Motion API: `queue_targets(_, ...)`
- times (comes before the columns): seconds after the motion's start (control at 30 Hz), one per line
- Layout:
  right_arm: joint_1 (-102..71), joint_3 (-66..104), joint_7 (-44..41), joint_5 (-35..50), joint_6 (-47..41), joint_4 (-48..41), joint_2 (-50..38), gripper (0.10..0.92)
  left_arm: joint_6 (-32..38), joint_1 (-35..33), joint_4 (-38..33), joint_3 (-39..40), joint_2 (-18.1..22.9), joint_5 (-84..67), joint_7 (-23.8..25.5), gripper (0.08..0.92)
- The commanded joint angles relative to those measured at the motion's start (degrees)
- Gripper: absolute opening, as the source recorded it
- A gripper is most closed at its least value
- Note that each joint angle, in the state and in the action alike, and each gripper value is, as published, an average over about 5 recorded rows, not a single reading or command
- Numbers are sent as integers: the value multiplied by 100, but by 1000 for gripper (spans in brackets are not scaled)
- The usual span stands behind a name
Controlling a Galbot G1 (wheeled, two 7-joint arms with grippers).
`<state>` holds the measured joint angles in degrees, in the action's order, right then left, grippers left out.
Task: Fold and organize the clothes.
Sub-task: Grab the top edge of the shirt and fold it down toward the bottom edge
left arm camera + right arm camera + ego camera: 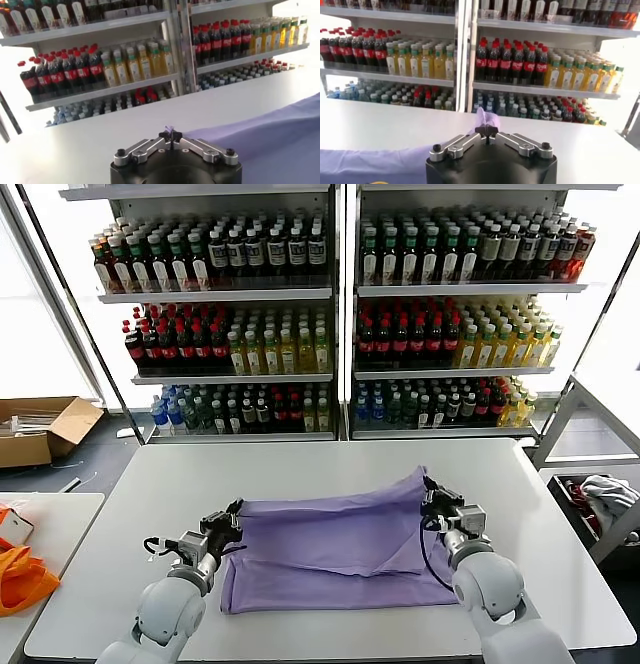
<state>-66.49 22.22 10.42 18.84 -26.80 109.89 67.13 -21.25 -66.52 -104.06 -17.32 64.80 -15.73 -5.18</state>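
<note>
Two pale grey arms ending in black hands

Each arm has rounded, glossy light-grey shells, a silver metal wrist section and a black cable looping beside it. The left hand (232, 515) and right hand (433, 493) are black; up close, each shows a round black housing, silver linkage bars and black round-headed screws at the joints.

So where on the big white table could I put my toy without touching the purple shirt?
The white table is bare along its far strip, between the lavender thin-fabric T-shirt and the bottle shelves, and at both side margins. It is crowded in the near middle: the left gripper and right gripper are each shut on a shirt edge.
</note>
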Motion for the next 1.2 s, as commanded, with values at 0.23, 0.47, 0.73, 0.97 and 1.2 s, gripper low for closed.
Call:
queue_targets(0.23,-1192,456,138,-162,-7,773,26,108,-18,-645,-410,-166,-23,222,18,85)
queue_targets(0.47,-1441,405,132,-272,14,850,71,108,-2,-958,-524,-197,46,420,73,85)
queue_targets(0.73,-1640,384,138,-405,80,906,110,108,45,-1250,-569,-250,141,752,109,85)
queue_targets(0.97,-1803,399,134,-456,90,960,50,108,40,-1366,-639,-302,161,835,125,85)
queue_targets(1.2,-1798,184,131,-624,37,825,60,108,38,-1414,-584,-308,230,988,160,89)
